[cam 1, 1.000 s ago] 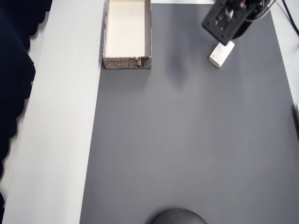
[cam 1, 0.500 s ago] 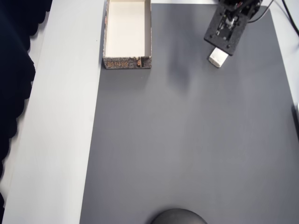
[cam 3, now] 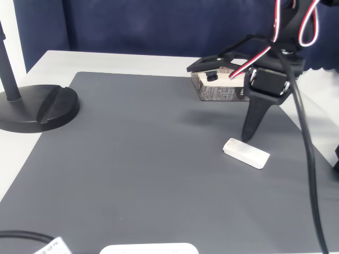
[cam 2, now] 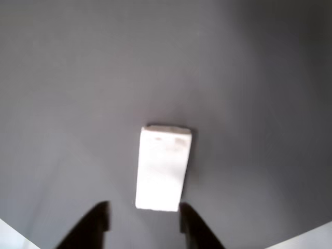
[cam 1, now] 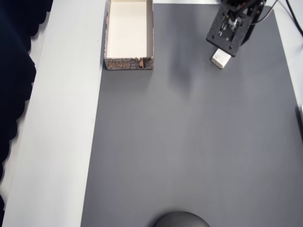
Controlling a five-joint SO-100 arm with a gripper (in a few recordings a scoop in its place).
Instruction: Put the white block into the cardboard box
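- Two surfaces make up the workspace: a dark grey mat (cam 1: 189, 142) laid on a pale table (cam 1: 61, 142); most of the mat lies bare below and to the left of the gripper (cam 1: 226, 46) in the overhead view.
- Gripper sits close to the mat's top and right edges in the overhead view, with black cables (cam 3: 296, 106) and red-white wires (cam 3: 307, 21) hanging around the arm in the fixed view.
- Arm reaches steeply down; one dark finger (cam 3: 253, 120) points at the mat, its tip just behind the white block (cam 3: 246, 153) in the fixed view.
- Fingers (cam 2: 93, 223) are spread apart, holding nothing; in the wrist view the two dark tips flank the near end of the white block, which lies flat on the mat and extends away from them.
- White block pokes out from beneath the gripper's lower edge in the overhead view.
- Cardboard box (cam 1: 129, 63), open with a cream interior, lies well to the gripper's left in the overhead view, straddling the mat's left edge.
- Black round stand base (cam 3: 32, 106) sits far from the gripper at the mat's opposite side.
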